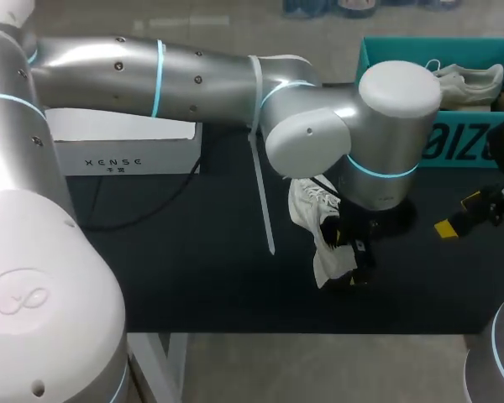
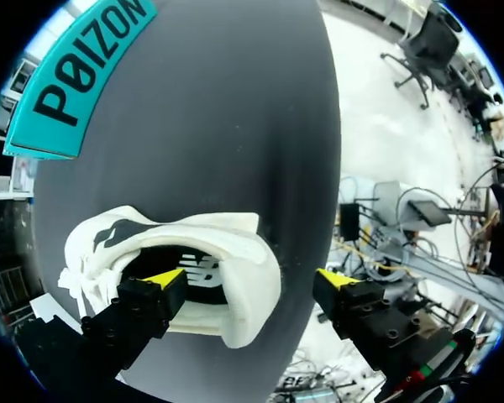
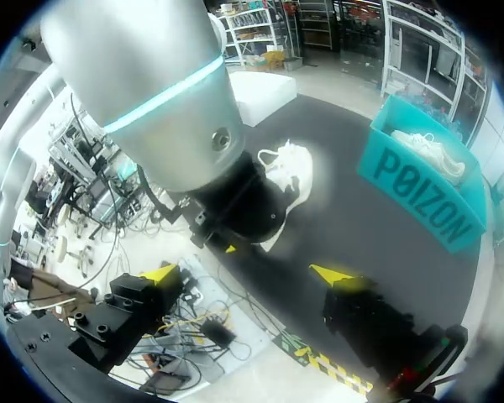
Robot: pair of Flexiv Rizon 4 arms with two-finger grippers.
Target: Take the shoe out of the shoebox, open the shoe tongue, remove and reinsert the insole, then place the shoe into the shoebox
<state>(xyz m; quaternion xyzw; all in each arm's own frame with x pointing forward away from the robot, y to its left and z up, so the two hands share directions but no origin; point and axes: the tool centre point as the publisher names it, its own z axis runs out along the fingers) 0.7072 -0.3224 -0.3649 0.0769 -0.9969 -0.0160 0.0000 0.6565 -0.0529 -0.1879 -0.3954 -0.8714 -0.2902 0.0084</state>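
Dark surface point(image 1: 193, 277) with a teal shoebox point(image 1: 479, 143) at the far right, a second shoe point(image 1: 470, 82) lying inside it. The working shoe point(image 1: 315, 210) is outside the box, right of centre, directly under the left tool point(image 2: 250, 279). Its long axis appears to run near to far. The left arm is the nearer one. The left tool is spread wide and grips nothing: one fingertip point(image 2: 164, 277) sits in the shoe's opening over the insole, the other point(image 2: 336, 279) stands clear beyond the collar. The right tool point(image 3: 245, 273), also wide open and empty, hangs to the right of the shoe, near the box. The step in hand is probably taking hold of the insole.
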